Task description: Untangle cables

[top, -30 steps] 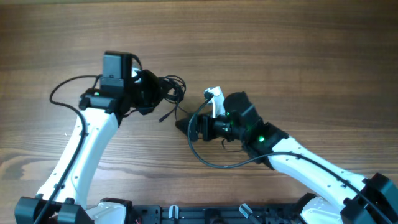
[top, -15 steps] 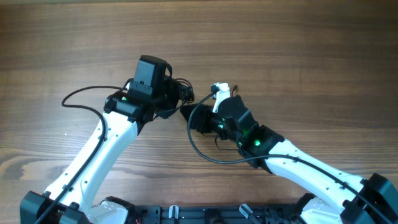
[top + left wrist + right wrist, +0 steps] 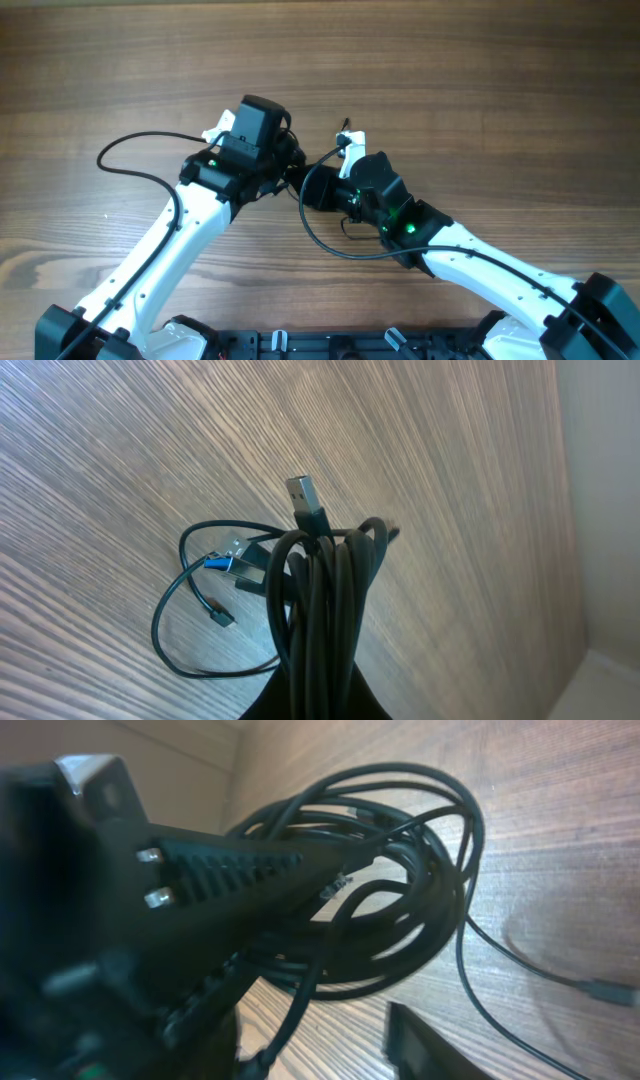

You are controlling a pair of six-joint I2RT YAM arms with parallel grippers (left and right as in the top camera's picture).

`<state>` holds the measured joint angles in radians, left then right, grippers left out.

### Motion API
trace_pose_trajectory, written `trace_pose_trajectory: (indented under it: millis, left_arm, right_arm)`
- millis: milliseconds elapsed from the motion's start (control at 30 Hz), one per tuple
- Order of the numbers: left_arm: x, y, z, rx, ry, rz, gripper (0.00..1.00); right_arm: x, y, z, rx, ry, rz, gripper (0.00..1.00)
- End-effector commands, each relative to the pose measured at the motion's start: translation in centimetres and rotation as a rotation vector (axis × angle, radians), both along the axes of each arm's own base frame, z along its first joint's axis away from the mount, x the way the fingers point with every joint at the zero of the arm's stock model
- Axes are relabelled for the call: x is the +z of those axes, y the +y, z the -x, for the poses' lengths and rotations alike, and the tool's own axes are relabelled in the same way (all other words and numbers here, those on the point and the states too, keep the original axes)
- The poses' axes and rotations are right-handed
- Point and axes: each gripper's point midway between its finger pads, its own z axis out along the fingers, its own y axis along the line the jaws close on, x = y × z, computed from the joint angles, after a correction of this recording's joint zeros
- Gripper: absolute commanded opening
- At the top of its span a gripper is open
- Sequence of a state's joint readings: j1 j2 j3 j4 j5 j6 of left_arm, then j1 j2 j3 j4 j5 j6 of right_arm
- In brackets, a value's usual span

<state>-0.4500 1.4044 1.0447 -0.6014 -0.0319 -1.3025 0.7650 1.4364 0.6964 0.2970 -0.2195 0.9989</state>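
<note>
The left gripper (image 3: 287, 163) clamps the cables (image 3: 322, 595), right gripper (image 3: 316, 186) just beside.
Overhead: tips nearly touch. Left wrist: glossy thin cords loop beyond the closed fingers (image 3: 355, 710), silvery plug (image 3: 303, 500) topmost, grained table (image 3: 120, 450) behind. Right wrist: coils just ahead; whether that gripper holds any, I cannot tell. Best pinch one loose strand, pull gently.

left arm (image 3: 185, 220) + right arm (image 3: 480, 265) = 2 arms | cables (image 3: 320, 610): 1 bundle | table (image 3: 500, 80): 1

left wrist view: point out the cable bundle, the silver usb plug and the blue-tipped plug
cable bundle (image 3: 322, 610), left wrist view, on the bunched strands
silver usb plug (image 3: 301, 492), left wrist view, on its metal shell
blue-tipped plug (image 3: 214, 561), left wrist view, on the blue part
</note>
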Motion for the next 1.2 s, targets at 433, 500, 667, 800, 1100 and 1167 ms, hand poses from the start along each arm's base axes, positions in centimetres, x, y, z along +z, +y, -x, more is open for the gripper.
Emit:
trace_pose_trajectory:
  millis: [433, 500, 667, 800, 1100, 1167]
  left_arm:
    - [0.7, -4.5, 2.1, -0.872, -0.235, -0.230, 0.04]
    - [1.5, -6.2, 2.9, -0.991, -0.294, -0.170, 0.04]
    - [1.9, -7.2, 3.7, -1.024, -0.303, -0.095, 0.04]
    - [2.2, -8.0, 4.8, -1.064, -0.294, -0.021, 0.04]
    - [2.1, -7.5, 4.4, -0.901, -0.194, 0.060, 0.04]
    - [2.1, -6.6, 3.7, -0.788, -0.144, 0.108, 0.04]
  right_arm:
    - [3.8, -3.6, -0.7, 0.258, -0.158, -0.066, 0.04]
    - [4.0, -3.8, -1.1, 0.228, -0.131, -0.087, 0.04]
    - [3.5, -5.5, -4.1, 0.042, -0.159, -0.017, 0.05]
    - [4.0, -7.9, -7.3, -0.198, -0.186, 0.006, 0.05]
    - [2.8, -7.6, -7.4, -0.217, -0.170, 0.038, 0.05]
    - [2.0, -6.9, -6.6, -0.203, -0.123, 0.035, 0.05]
